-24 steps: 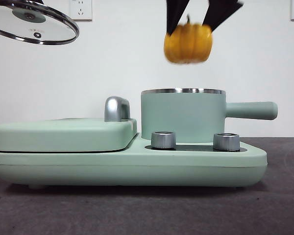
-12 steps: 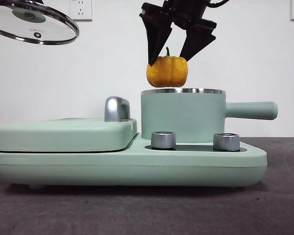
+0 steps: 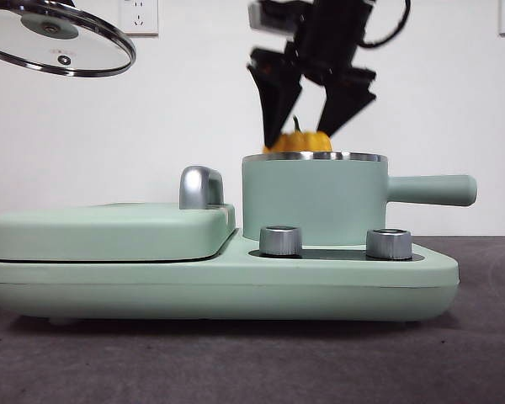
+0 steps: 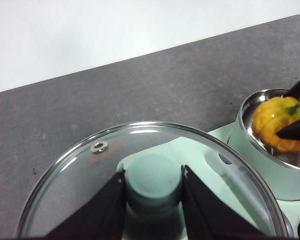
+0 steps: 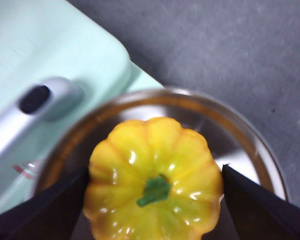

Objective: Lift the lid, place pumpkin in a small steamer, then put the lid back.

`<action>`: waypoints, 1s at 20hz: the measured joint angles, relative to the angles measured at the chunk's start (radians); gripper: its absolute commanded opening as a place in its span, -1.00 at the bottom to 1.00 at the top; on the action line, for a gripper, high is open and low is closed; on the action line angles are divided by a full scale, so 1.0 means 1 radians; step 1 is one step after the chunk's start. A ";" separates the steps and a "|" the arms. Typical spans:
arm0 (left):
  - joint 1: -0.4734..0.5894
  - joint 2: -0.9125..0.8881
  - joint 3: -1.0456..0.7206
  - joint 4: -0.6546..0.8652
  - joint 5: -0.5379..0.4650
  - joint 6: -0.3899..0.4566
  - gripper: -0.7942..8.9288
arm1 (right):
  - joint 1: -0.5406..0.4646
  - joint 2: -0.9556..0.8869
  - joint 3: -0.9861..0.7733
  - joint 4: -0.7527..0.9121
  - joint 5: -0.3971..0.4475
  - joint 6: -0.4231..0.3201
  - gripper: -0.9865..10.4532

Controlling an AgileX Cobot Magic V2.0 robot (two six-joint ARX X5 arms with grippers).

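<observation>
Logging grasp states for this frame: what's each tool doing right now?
Left tool: closed on the lid by its knob, held high, away from the small steamer.
Right tool: closed on the pumpkin, partly inside the steamer.

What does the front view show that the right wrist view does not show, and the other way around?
Only the front view shows the lid held high at one side, the small steamer's outer wall with its long side handle, and two steel knobs on the base. Only the right wrist view looks down into the steamer's steel inside and shows the pumpkin's whole ribbed top. Both show the right end effector with its jaws beside the pumpkin at the steamer's rim, and the chrome handle of the flat cover.
</observation>
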 measured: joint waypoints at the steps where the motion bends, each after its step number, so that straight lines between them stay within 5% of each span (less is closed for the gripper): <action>1: 0.000 0.000 0.000 0.000 0.000 0.000 -0.81 | -0.005 0.000 -0.013 0.004 -0.006 0.000 -0.20; 20: 0.000 0.000 0.000 0.000 0.000 0.000 -0.81 | -0.023 0.049 -0.077 0.164 -0.088 -0.006 -0.20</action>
